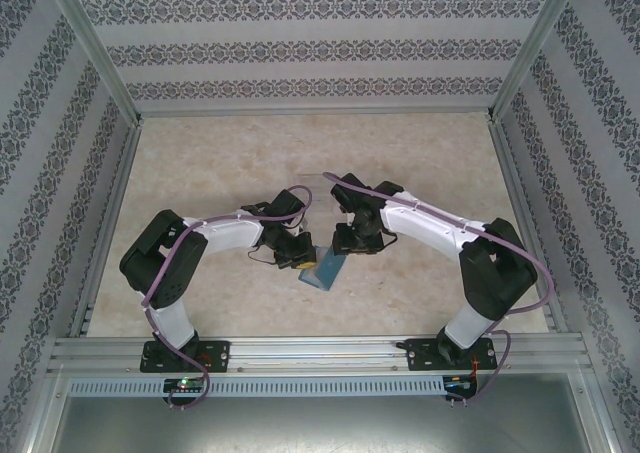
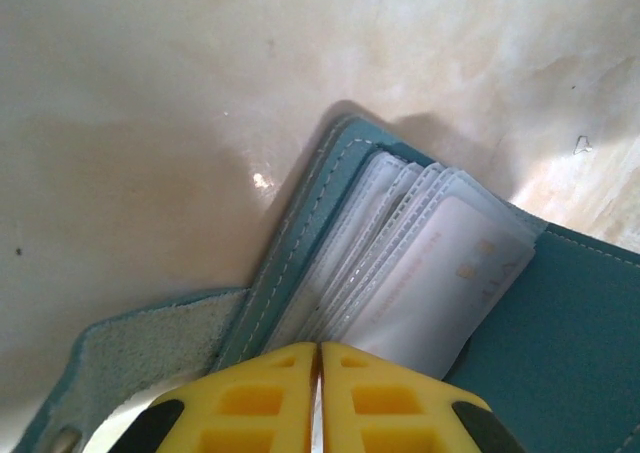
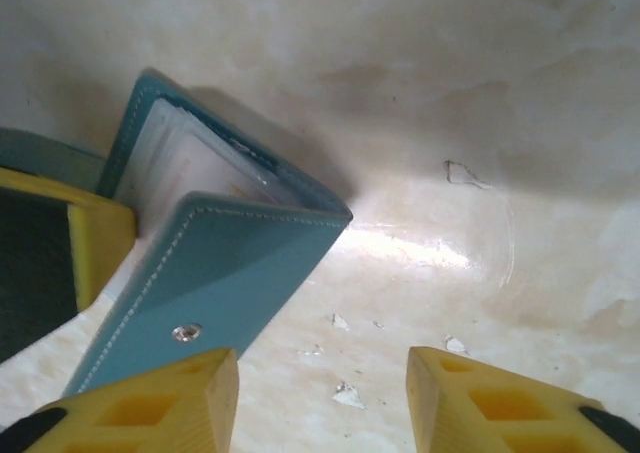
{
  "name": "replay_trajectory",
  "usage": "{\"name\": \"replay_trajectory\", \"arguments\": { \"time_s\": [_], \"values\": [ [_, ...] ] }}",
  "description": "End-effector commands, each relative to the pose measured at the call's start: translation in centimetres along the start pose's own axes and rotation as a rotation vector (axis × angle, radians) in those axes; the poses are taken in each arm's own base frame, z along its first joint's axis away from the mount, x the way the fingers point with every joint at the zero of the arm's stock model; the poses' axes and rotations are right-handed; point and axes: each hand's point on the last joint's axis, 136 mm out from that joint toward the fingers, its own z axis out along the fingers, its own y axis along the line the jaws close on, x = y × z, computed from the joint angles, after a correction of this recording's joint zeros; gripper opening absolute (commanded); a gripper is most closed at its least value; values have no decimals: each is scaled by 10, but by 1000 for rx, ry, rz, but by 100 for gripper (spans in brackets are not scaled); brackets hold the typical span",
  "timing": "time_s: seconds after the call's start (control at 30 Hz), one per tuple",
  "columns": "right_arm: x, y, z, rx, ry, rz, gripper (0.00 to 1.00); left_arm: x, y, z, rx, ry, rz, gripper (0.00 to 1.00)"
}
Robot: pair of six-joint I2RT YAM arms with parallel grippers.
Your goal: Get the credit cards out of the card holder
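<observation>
Two arms meet at the small teal folding card holder [image 1: 322,269]. It sits on the beige marbled worktop [image 1: 200,173] close to the near edge, about midway between the left and right edges. Holder is part-open, book-like. One cover lies toward the left arm. The other is raised at an angle, tent-style, its outer face with a metal snap stud [image 3: 186,332] turned to the right wrist camera.

A stack of clear plastic sleeves [image 2: 370,238] fans out from the spine. The pale whitish credit card [image 2: 445,273] is inside the top sleeve, not yet out of the holder. The teal closure strap [image 2: 130,358], rough inner side up, lies on the worktop, joined to the cover edge nearest the left tool.

Left tool [image 1: 293,254]: yellow fingers clenched together, hairline gap, tips right at the free edge of the sleeve stack. Can't tell whether they pinch a sleeve or a cover edge. In the right wrist view one of its fingers [image 3: 100,238] sits just beside the holder's left edge.

Right tool [image 1: 352,241]: released, fingers well apart, bare worktop between them. One finger [image 3: 190,403] is just beside the raised cover's lower edge. Contact unclear.
</observation>
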Motion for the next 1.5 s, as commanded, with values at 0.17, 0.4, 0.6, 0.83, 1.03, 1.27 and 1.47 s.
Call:
{"name": "replay_trajectory", "arguments": {
  "time_s": [0.17,0.4,0.6,0.83,1.03,1.27,1.47],
  "values": [
    [-4,31,-11,-98,-69,191,72,7,25,12,-104,20,-37,10],
    [-10,30,11,-64,-73,312,80,8,27,12,-107,25,-32,10],
    [3,13,28,5,-41,316,78,9,27,12,-108,27,-28,10],
    [17,0,17,26,-42,295,72,9,29,12,-111,25,-33,10],
    [30,-14,8,33,-39,292,52,9,28,11,-114,23,-35,10],
    [29,-12,17,-59,-61,316,25,7,22,6,-100,6,-28,10],
    [12,10,12,-180,-130,243,5,0,6,-14,-74,-55,-1,13]
  ]
}}
